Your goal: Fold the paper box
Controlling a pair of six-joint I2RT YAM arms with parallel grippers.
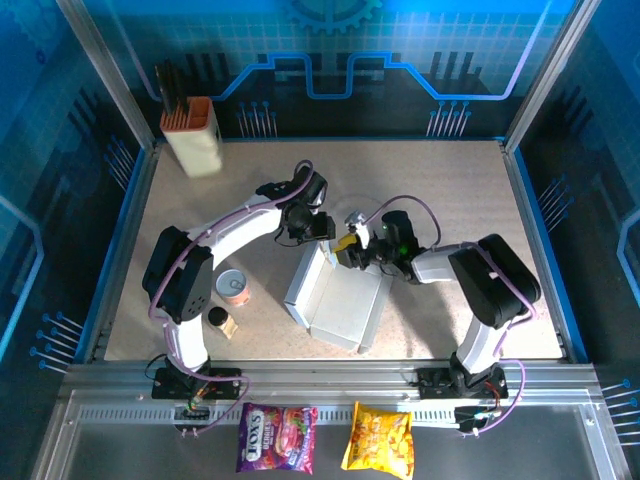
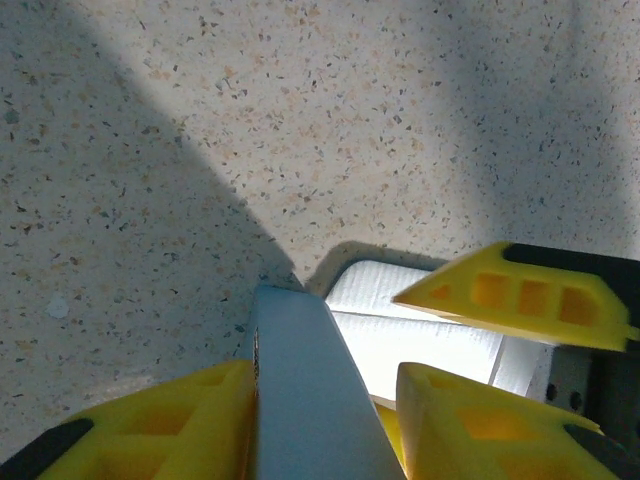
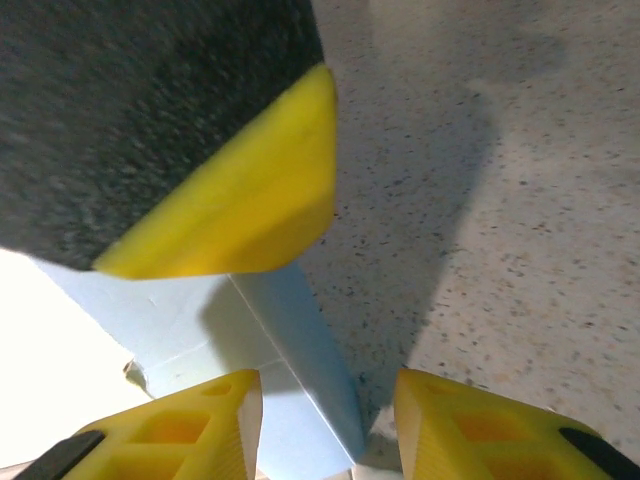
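Yellow-fingered left gripper (image 2: 320,420) clamps an upright wall of the thin white-grey cardboard paper box (image 1: 335,300) (half-folded, mid-table on the speckled tabletop (image 1: 450,200)), right gripper (image 3: 325,415) straddling another raised edge, jaws apart, its grip I cannot tell.

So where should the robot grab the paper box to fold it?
By a thin standing wall. The box lies open on the table, its left wall raised, so jaws coming from above can straddle that top edge. The left gripper already has that wall between its fingers; whether it is pinching, I cannot tell.
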